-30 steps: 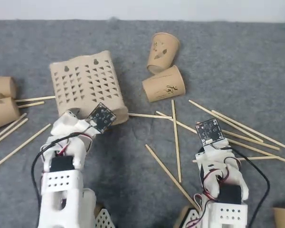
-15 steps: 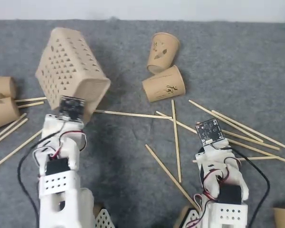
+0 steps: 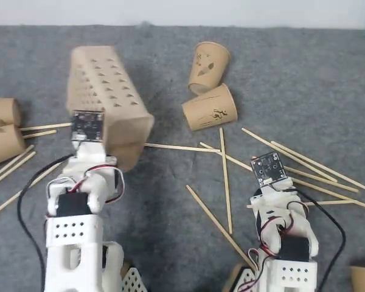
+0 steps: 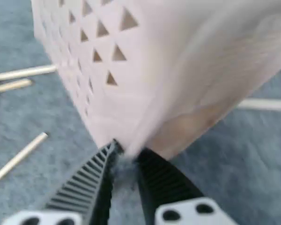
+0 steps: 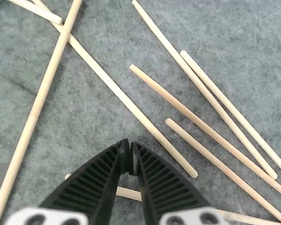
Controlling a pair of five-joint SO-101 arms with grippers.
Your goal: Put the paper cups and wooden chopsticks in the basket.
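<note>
The tan perforated basket [image 3: 106,91] hangs tilted above the grey carpet at the left, its mouth toward the left arm [image 3: 79,204]. My left gripper [image 4: 126,152] is shut on the basket's rim [image 4: 145,136]. Two paper cups [image 3: 208,66] [image 3: 210,108] lie on their sides at the back centre. Two more cups [image 3: 1,129] lie at the left edge. Wooden chopsticks [image 3: 225,179] are scattered over the carpet, several [image 3: 304,159] near the right arm. My right gripper [image 5: 129,151] is shut and empty, just above chopsticks [image 5: 161,136].
Another cup [image 3: 364,278] shows at the bottom right corner. Loose chopsticks [image 3: 24,182] lie left of the left arm's base. One long chopstick [image 3: 176,147] runs from under the basket toward the centre. Chopsticks lie on the carpet between the two arms.
The left arm raised the basket off the carpet, swung it up and left, then turned it back toward the centre. The right arm stayed still.
</note>
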